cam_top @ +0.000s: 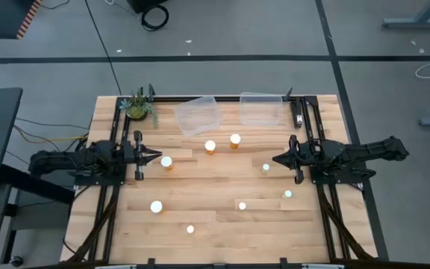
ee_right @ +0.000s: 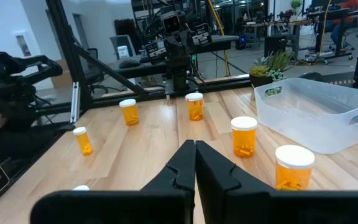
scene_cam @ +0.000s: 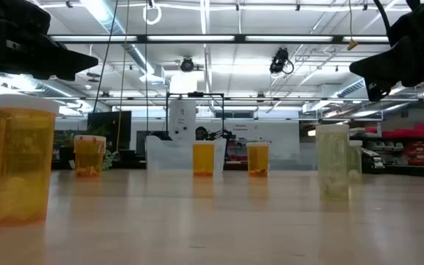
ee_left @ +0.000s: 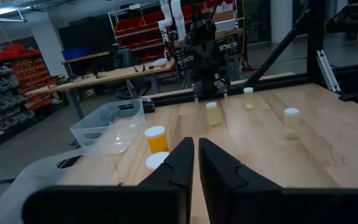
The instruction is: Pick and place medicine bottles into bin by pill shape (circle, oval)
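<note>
The left gripper [cam_top: 157,155] hangs above the table's left side, its fingers [ee_left: 182,163] pressed together and holding nothing. Just beyond its tips stands a medicine bottle [cam_top: 166,161], orange with a white cap. Farther ahead of that gripper two more bottles [cam_top: 210,146] [cam_top: 235,139] stand upright near the middle of the table. No writing can be read on any bottle; the one closest to the low camera [scene_cam: 23,162] shows only a plain orange wall.

The right gripper [cam_top: 276,158] faces the left one from the table's right side, fingers [ee_right: 209,163] likewise closed tight and empty. A small bottle [cam_top: 266,167] stands just beside its tips, and another [cam_top: 287,193] nearer the front edge, to its side. Three further bottles [cam_top: 242,205] [cam_top: 189,229] [cam_top: 156,206] are spread toward the front of the table, well apart from both grippers.

At the far edge sit two clear bins [cam_top: 198,115] [cam_top: 260,107], side by side and unlabelled, with a small potted plant [cam_top: 137,106] at the far left corner.
</note>
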Robot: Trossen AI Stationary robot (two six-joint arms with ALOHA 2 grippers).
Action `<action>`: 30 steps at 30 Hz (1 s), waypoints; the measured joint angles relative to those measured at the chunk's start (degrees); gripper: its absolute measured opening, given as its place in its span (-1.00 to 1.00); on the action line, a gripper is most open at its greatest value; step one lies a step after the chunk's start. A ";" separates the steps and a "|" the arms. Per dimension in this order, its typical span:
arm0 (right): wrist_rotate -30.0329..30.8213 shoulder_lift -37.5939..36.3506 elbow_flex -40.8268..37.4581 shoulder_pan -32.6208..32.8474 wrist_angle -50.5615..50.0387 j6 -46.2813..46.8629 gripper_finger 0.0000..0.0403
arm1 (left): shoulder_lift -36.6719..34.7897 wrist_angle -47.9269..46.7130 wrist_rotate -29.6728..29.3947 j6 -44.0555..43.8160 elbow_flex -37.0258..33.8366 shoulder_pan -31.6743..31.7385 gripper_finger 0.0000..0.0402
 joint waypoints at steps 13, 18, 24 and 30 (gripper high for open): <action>0.00 0.01 -0.02 0.00 -0.01 0.00 -0.90 | 0.01 0.02 0.35 -6.92 -0.02 -0.02 -0.83; 0.01 0.01 -0.01 0.01 0.00 0.01 -0.90 | 0.00 0.28 0.39 -23.35 0.00 0.00 -0.84; 0.01 -0.01 -0.02 0.02 -0.01 0.01 -0.90 | 0.02 -2.28 0.70 -33.76 0.11 -0.01 -0.88; 0.00 0.01 0.00 0.02 0.01 0.01 -0.90 | 0.47 -5.56 0.71 -35.77 1.51 0.02 -0.89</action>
